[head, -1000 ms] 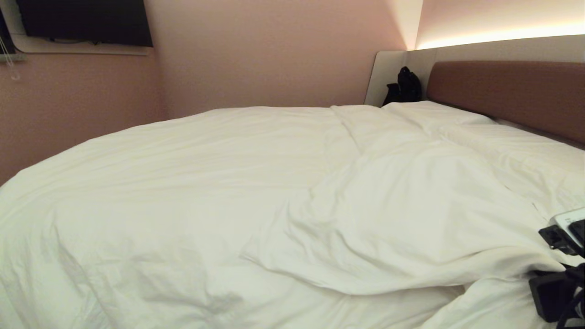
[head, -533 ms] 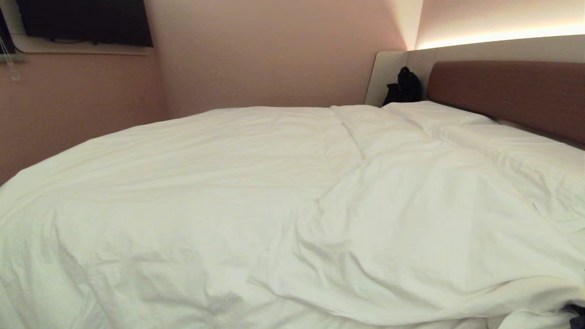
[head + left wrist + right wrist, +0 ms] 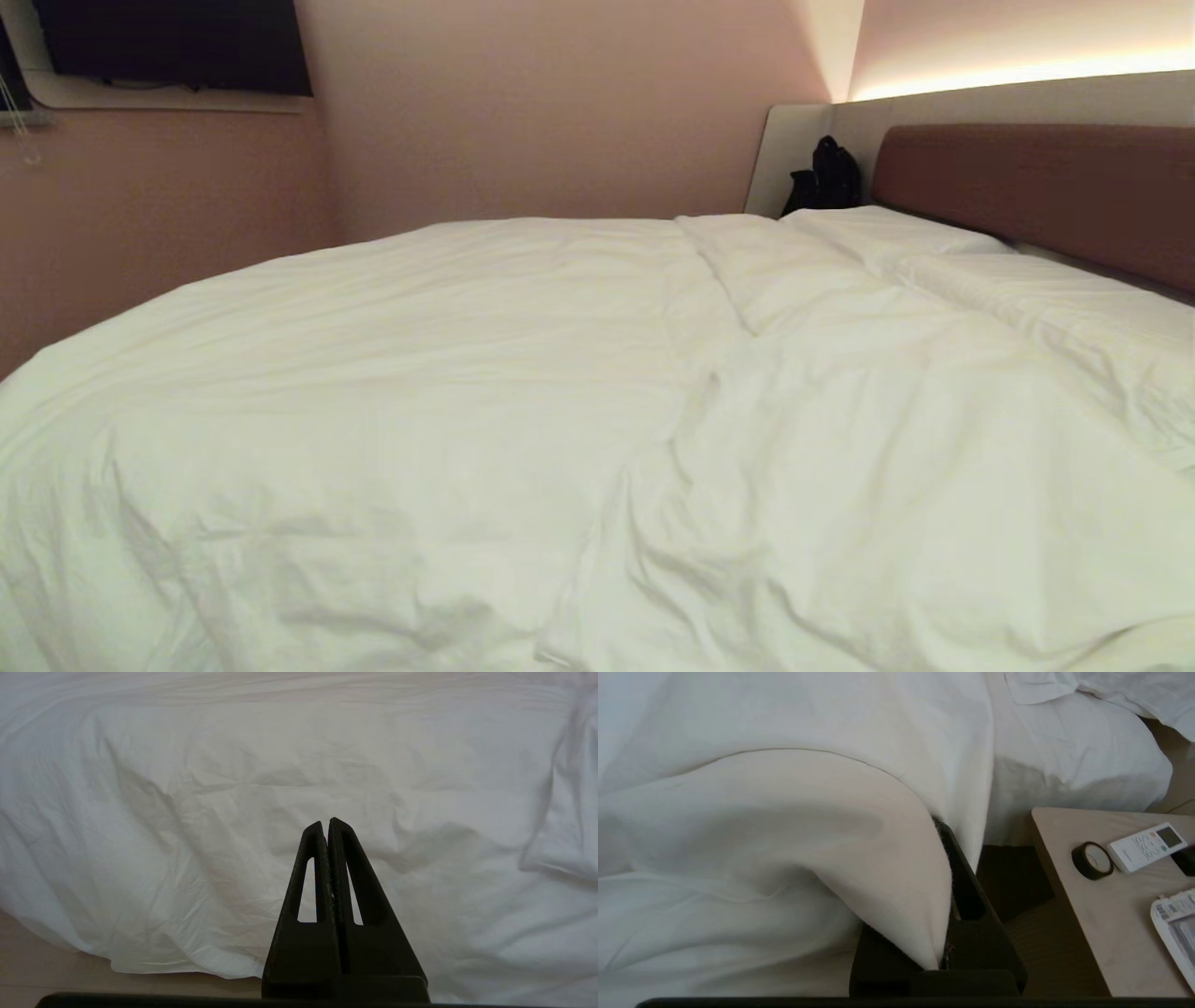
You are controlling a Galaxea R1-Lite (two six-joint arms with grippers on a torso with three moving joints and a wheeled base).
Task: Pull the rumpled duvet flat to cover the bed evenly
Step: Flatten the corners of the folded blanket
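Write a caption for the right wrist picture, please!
Right gripper clamps a fold of the white duvet beside a bedside table.

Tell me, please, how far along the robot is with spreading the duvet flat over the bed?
Mostly done: the duvet already covers nearly all of the bed up to the pillow. In hand: the right gripper is shut on a duvet fold beside the nightstand. The left gripper hangs shut and empty over the near edge. Left: flatten the creases and ridge on the right half.
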